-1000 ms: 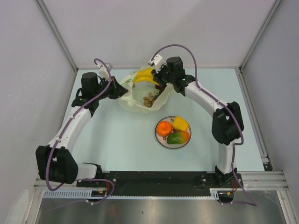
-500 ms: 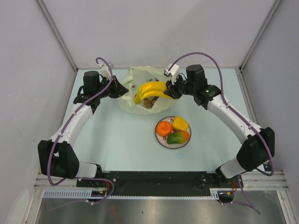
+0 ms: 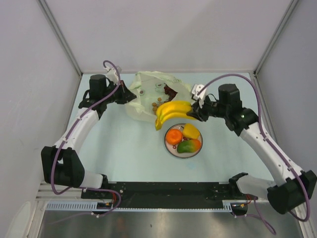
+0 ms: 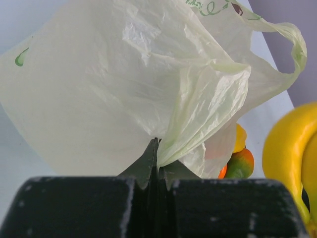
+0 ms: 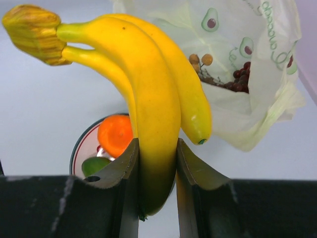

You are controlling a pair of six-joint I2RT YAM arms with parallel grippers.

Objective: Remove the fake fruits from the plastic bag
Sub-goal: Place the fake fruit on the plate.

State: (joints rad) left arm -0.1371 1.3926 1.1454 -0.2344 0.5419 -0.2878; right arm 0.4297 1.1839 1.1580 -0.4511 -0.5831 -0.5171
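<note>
1. Holding the banana bunch (image 3: 172, 111) near its tip end only, my right gripper (image 3: 198, 113) is clamped on one smooth, curved fruit while most of the bunch sticks out unsupported; I judge it could pivot or slide out between the jaws
2. The bunch hangs in the air at the centre of the top view, between the plastic bag (image 3: 143, 96) above it in the frame and the plate (image 3: 167, 146) just below; a drop from here could strike the rim and knock the orange (image 3: 174, 136), the yellow fruit (image 3: 190, 131) or the mango (image 3: 188, 146) onto the surface
3. Those three already fill most of the plate, so a long bunch laid across them may roll off
4. My left gripper (image 3: 128, 94) is pinched together on a fold of the bag at the upper left; the thin film could slip free and sag over the grape bunch (image 3: 170, 91) and the brown cluster (image 3: 156, 105) inside
5. The bunch's long axis runs nearly left to right across the top view, with the stem end pointing lower left, the tips at the right in my jaws, and the curve bowing toward the top of the frame
</note>
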